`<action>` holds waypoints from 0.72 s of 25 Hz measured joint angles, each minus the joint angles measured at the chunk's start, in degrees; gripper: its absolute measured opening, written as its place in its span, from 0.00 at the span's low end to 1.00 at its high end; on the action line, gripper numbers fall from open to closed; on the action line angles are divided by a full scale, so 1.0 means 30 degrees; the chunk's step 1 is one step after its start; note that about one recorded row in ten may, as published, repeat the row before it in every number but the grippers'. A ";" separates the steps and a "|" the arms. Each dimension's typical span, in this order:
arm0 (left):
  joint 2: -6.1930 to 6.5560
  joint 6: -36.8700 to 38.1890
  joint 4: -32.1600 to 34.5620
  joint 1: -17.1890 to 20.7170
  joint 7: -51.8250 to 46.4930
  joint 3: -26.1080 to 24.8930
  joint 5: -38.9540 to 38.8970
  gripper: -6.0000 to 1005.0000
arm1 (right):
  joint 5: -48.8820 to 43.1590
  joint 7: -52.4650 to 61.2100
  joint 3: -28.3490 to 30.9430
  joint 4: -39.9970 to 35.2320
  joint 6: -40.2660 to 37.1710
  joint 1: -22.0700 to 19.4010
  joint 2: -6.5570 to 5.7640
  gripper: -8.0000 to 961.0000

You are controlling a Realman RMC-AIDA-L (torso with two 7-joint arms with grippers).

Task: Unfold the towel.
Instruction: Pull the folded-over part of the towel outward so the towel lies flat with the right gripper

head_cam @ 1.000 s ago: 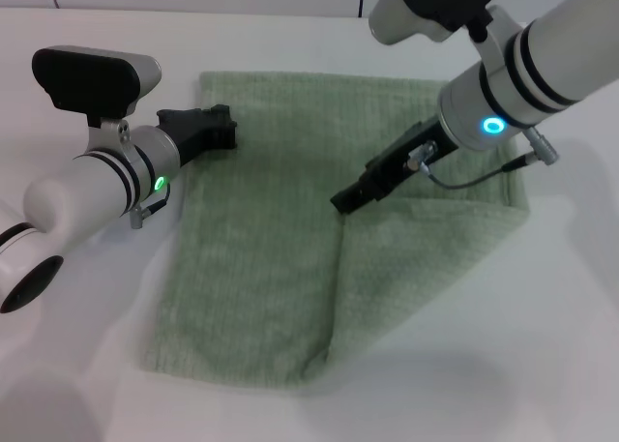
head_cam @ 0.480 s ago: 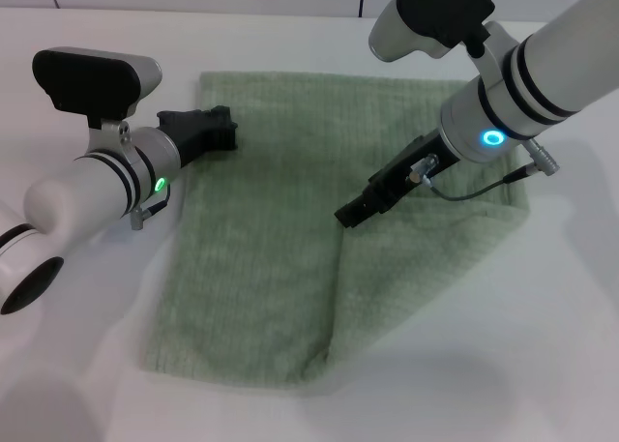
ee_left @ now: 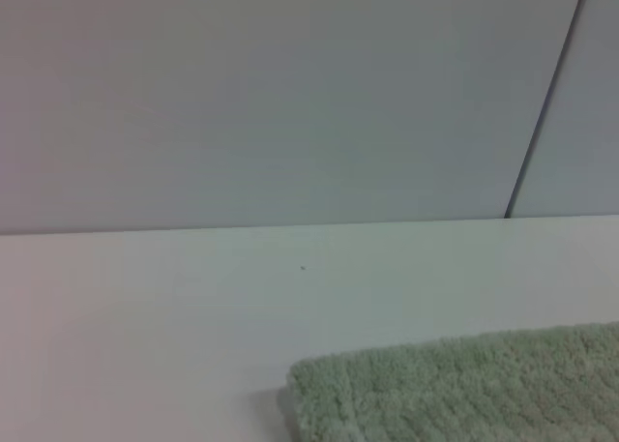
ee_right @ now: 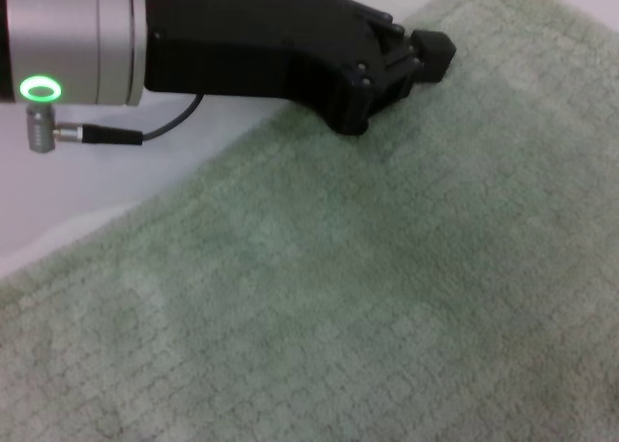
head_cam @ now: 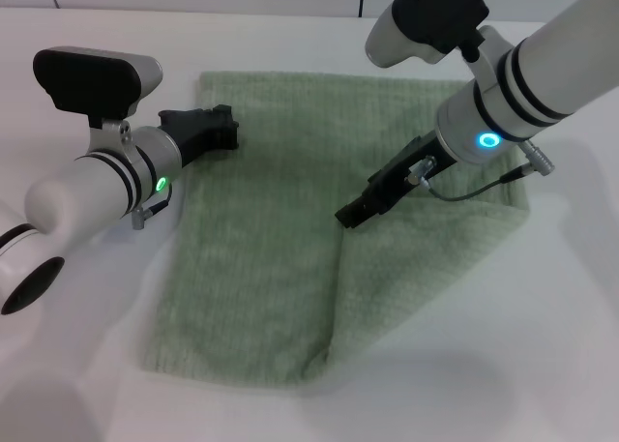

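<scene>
The pale green towel (head_cam: pixel 261 229) lies flat on the white table, with its right part folded over in a flap whose edge runs down the middle. It also shows in the left wrist view (ee_left: pixel 464 384) and the right wrist view (ee_right: pixel 387 297). My right gripper (head_cam: pixel 349 215) points down at the top end of that flap edge, its fingers open, touching or just above the cloth. My left gripper (head_cam: pixel 228 131) rests at the towel's left edge near the far corner, fingers together. It also shows in the right wrist view (ee_right: pixel 430 47).
The white table (head_cam: pixel 542 345) surrounds the towel on all sides. A pale wall (ee_left: pixel 290 94) rises just behind the table's far edge. A thin cable (head_cam: pixel 474 189) hangs from my right wrist above the flap.
My right gripper has dropped slightly toward the top of the flap edge. The left arm and the towel have not moved.
</scene>
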 joint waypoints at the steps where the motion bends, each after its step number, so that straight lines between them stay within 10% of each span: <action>1: 0.0000 0.0000 0.0000 0.0000 0.0000 0.0000 0.0000 0.06 | 0.0000 0.0000 0.0000 0.0000 0.0000 0.0000 0.0000 0.75; 18: 0.0008 0.0077 -0.0011 0.0059 0.0000 -0.0022 -0.0047 0.06 | 0.0518 -0.0855 -0.0304 0.1719 -0.0459 0.1016 0.0092 0.73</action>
